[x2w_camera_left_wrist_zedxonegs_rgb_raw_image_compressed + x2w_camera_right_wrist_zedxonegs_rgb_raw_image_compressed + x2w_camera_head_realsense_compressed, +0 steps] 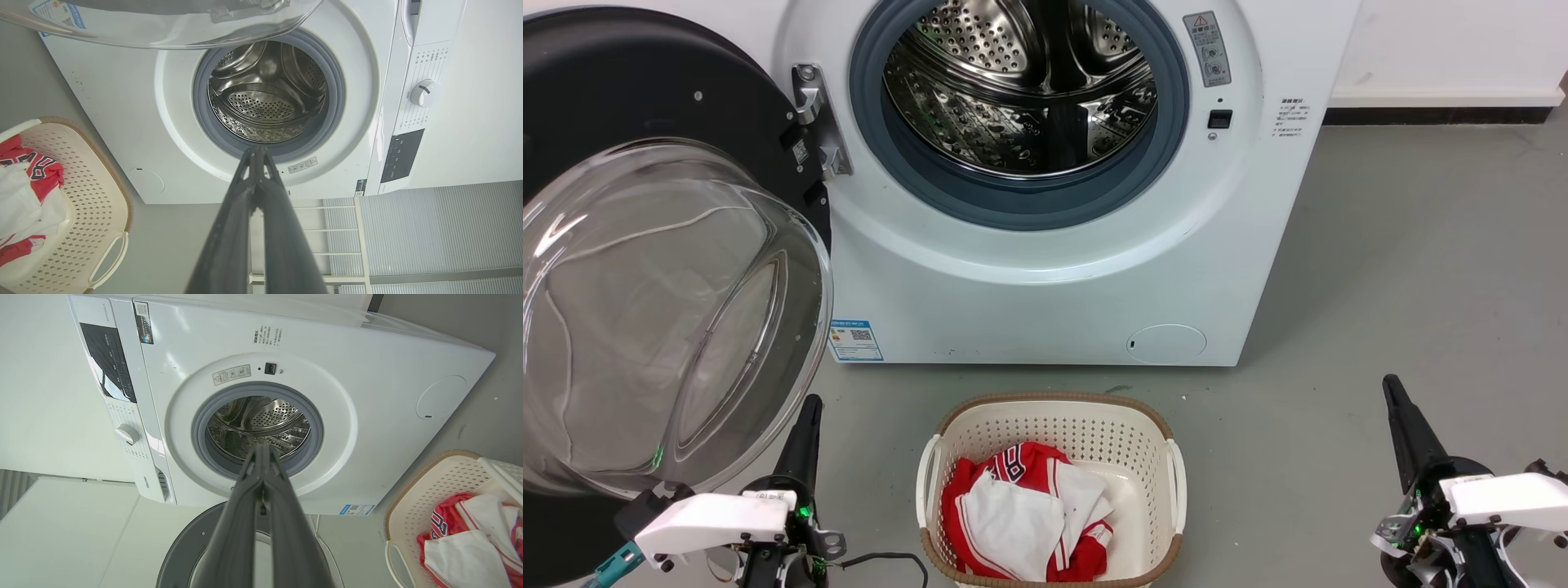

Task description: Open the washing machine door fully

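Observation:
The washing machine door (645, 106), a glossy black disc with a clear domed glass bowl (662, 318), stands swung wide to the left on its hinge (817, 122), leaving the steel drum (1021, 90) exposed. The bowl's rim shows at the top of the left wrist view (171, 32); the door's black ring sits low in the right wrist view (184, 547). My left gripper (810, 402) is shut and empty, just below the glass bowl. My right gripper (1390, 382) is shut and empty at the lower right, well apart from the machine.
A cream laundry basket (1152, 425) holding red and white clothes (1021, 514) stands on the grey floor in front of the machine, between my two arms. The white machine front (1029, 318) has a small round flap (1166, 344) low on the right.

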### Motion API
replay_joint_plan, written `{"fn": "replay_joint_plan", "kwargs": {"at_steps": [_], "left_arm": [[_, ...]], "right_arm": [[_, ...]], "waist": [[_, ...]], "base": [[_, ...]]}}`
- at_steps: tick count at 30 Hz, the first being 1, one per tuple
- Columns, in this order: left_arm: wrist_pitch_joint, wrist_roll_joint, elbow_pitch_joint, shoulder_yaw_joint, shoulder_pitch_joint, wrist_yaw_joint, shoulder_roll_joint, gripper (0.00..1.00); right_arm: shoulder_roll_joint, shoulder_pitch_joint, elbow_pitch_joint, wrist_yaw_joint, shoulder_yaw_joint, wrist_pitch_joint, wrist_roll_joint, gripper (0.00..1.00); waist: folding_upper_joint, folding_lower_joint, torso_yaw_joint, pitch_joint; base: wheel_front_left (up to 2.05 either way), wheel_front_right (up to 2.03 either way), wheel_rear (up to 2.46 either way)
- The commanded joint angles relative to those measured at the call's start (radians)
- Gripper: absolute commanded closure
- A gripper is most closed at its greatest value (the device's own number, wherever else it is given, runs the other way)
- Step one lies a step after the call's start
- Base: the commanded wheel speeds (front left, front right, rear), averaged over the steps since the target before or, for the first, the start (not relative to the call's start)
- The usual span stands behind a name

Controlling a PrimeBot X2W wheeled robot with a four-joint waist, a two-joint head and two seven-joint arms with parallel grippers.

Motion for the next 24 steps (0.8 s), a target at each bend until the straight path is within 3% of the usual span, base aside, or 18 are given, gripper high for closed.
{"fn": "replay_joint_plan", "kwargs": {"at_steps": [1,17,24], "left_arm": [[0.004,-0.019,0.002,0.003,-0.017,-0.007,0.0,1.0],[0.034,-0.136,0.017,0.017,-0.026,-0.016,-0.003,1.0],[0.034,-0.136,0.016,0.017,-0.025,-0.016,-0.003,1.0]], "right_arm": [[0.0,-0.018,0.001,0.0,-0.002,0.006,0.019,1.0],[0.003,-0.032,0.021,0.0,-0.013,0.026,0.134,1.0],[0.005,-0.033,0.021,0.0,-0.016,0.029,0.131,1.0]], "waist": [[0.0,0.0,0.0,0.0],[0.0,0.0,-0.002,0.001],[0.0,0.0,-0.002,0.001]], "base": [[0.0,0.0,0.0],[0.0,0.0,0.0],[0.0,0.0,0.0]]}}
